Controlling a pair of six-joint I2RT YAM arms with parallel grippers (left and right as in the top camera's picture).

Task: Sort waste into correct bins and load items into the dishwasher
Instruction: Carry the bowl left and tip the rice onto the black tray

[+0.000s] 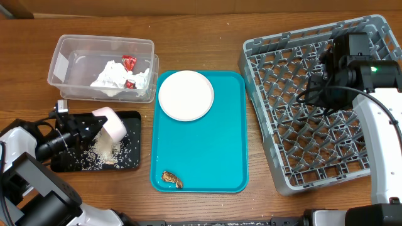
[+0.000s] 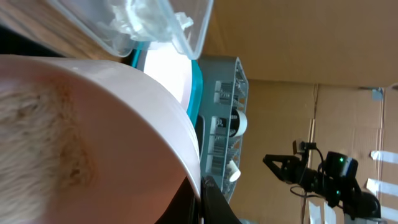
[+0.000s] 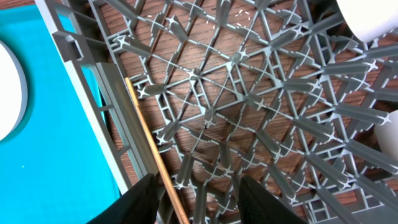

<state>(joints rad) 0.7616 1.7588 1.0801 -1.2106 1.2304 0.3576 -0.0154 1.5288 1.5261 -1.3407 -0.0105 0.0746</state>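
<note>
My left gripper (image 1: 94, 124) is shut on the rim of a pale bowl (image 1: 112, 124), which is tipped on its side over the black tray (image 1: 133, 141). Loose rice (image 1: 103, 150) lies on that tray. In the left wrist view the bowl (image 2: 93, 137) fills the lower left of the frame, its rim pinched at my left gripper (image 2: 200, 202). The clear tub (image 1: 69, 56) holds a crumpled napkin (image 1: 116, 78) and red wrappers (image 1: 129, 63). A white plate (image 1: 185, 95) and a brown scrap (image 1: 172, 179) lie on the teal tray (image 1: 213, 157). My right gripper (image 3: 199, 205) hangs open and empty over the grey dish rack (image 3: 249, 112).
The right arm (image 1: 352, 63) covers the rack's right side (image 1: 377, 25). White dishes (image 3: 373, 15) stand in the rack at the top right of the right wrist view. A thin tan stick (image 3: 152, 155) lies along the rack's left wall. Bare wood surrounds the trays.
</note>
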